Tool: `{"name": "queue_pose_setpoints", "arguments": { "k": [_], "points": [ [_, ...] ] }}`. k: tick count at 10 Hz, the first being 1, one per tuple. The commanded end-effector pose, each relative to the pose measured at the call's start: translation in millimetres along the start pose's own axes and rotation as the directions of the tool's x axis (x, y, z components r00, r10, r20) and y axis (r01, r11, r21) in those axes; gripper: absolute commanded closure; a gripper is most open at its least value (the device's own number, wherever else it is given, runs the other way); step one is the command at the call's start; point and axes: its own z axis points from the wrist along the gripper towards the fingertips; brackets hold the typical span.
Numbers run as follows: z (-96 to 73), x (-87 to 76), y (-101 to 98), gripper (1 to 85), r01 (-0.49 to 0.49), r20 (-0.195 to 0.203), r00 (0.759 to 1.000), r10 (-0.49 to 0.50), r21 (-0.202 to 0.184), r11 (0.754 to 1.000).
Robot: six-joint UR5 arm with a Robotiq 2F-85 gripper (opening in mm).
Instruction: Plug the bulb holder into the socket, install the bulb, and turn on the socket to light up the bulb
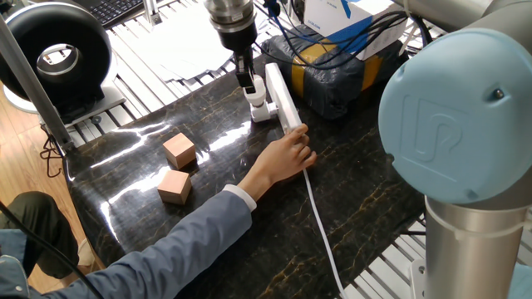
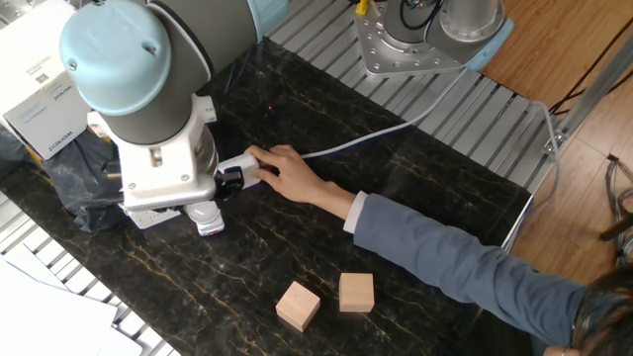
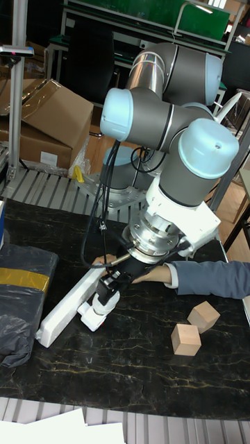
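Note:
The socket [image 1: 281,98] is a long white strip lying on the dark table; in the tall fixed view the socket [image 3: 66,309] runs toward the lower left. The bulb holder [image 1: 263,113] sits against its side, also seen as the bulb holder [image 3: 88,318]. The white bulb [image 1: 257,98] stands in it, tilted. My gripper [image 1: 248,85] comes down from above, its dark fingers shut on the top of the bulb [image 3: 99,303]. In the other fixed view my wrist hides most of this; the white bulb and its holder [image 2: 208,223] show below it.
A person's hand [image 1: 287,156] presses the near end of the strip, the sleeved arm crossing the table. Two wooden cubes [image 1: 179,150] [image 1: 174,186] lie to the left. A dark wrapped box with yellow tape [image 1: 332,71] stands behind the strip. The white cable [image 1: 320,232] trails toward the front.

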Motion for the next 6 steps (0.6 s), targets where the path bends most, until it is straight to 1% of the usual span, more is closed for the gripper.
{"name": "queue_pose_setpoints", "arguments": {
  "k": [1, 4, 5, 6],
  "points": [
    [-3.8, -3.6, 6.9, 58.3, -0.118, 0.000, 0.993, 0.118, -0.014, 0.993],
    [-2.8, -10.2, 6.1, 58.3, -0.170, 0.027, 0.985, 0.171, -0.020, 0.985],
    [-2.1, -14.5, 6.8, 58.0, -0.188, 0.045, 0.981, 0.189, -0.031, 0.982],
    [-0.7, -15.3, 8.5, 57.7, -0.203, 0.050, 0.977, 0.206, -0.046, 0.978]
  ]
}}
